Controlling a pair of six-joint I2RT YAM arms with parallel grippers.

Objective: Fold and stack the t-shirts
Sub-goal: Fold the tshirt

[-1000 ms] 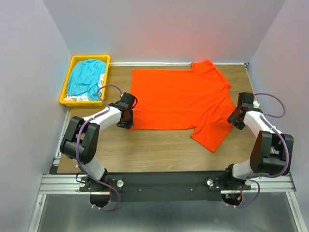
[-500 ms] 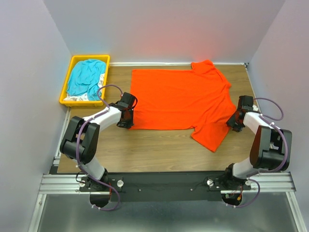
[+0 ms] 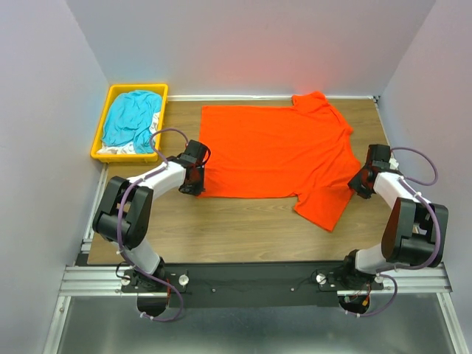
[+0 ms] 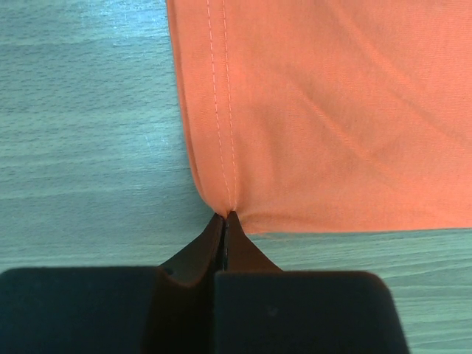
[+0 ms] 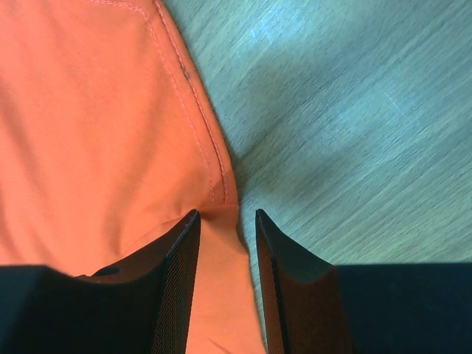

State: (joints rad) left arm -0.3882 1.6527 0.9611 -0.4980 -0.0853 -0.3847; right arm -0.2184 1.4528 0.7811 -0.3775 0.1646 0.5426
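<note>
A bright orange-red t-shirt (image 3: 276, 151) lies spread flat on the wooden table, its near sleeve pointing to the front right. My left gripper (image 3: 200, 184) is shut on the shirt's near left hem corner (image 4: 227, 210). My right gripper (image 3: 360, 182) is open, its jaws straddling the shirt's edge at the right sleeve seam (image 5: 221, 210), with cloth between them. A teal-blue t-shirt (image 3: 133, 118) and some white fabric (image 3: 118, 150) lie bunched in the yellow bin.
The yellow plastic bin (image 3: 99, 136) stands at the back left corner of the table (image 3: 236, 228). Walls close in on the left, right and back.
My right gripper has moved down slightly at the shirt's right edge, and the near sleeve has moved a little to the right. The left gripper has not moved.
</note>
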